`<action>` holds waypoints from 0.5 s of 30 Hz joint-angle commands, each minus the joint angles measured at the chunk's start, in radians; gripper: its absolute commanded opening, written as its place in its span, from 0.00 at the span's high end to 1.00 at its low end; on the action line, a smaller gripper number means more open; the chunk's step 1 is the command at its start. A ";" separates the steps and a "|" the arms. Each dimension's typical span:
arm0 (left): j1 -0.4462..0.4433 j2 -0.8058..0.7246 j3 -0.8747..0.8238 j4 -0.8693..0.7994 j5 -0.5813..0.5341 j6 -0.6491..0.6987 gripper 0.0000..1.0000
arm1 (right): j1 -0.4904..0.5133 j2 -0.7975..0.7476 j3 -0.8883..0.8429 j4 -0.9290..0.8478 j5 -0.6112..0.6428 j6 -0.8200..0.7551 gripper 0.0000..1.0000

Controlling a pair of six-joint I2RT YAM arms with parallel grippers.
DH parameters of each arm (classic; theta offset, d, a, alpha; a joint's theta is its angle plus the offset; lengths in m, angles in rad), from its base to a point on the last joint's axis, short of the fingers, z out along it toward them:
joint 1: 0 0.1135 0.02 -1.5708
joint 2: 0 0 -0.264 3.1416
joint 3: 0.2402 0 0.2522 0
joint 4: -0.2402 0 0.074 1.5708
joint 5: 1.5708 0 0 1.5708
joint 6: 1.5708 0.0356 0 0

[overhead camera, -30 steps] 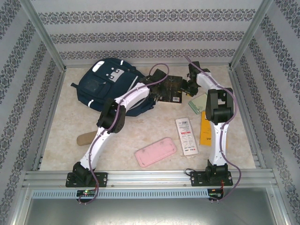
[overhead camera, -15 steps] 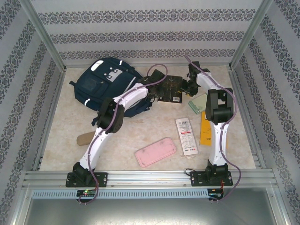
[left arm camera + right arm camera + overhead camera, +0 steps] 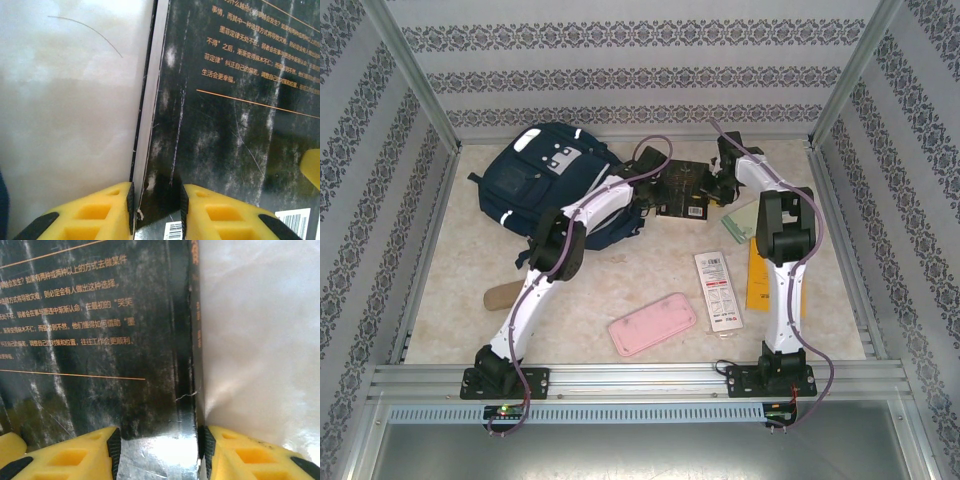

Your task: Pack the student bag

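Note:
The student bag (image 3: 545,180), a navy backpack with white stripes, lies at the back left of the table. Right of it a black book (image 3: 685,188) with orange text lies flat. My left gripper (image 3: 658,182) is at the book's left edge. In the left wrist view its jaws (image 3: 156,192) stand apart astride that edge of the book (image 3: 225,125), one pad by the white pages and one over the cover. My right gripper (image 3: 718,185) is at the book's right edge. Its jaws (image 3: 156,437) are apart astride the spine of the book (image 3: 100,340).
A pink pencil case (image 3: 652,323) lies front centre. Beside it are a white slim box (image 3: 718,288) and a yellow booklet (image 3: 757,275). A pale green card (image 3: 742,220) lies under the right arm, and a tan object (image 3: 503,296) lies by the left arm. Metal rails (image 3: 430,250) frame the table.
The left gripper's jaws have drawn closer together at the book's edge. The right wrist has edged slightly left and back. The bag shifted a little to the left.

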 commanded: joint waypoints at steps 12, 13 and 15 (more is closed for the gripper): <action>0.011 0.066 0.033 -0.062 0.140 0.025 0.70 | -0.021 -0.183 -0.302 0.612 -0.636 0.369 0.56; 0.013 0.066 0.034 -0.067 0.142 0.028 0.70 | -0.025 -0.188 -0.317 0.646 -0.644 0.391 0.56; 0.016 0.066 0.036 -0.072 0.149 0.035 0.70 | -0.025 -0.188 -0.314 0.638 -0.645 0.377 0.57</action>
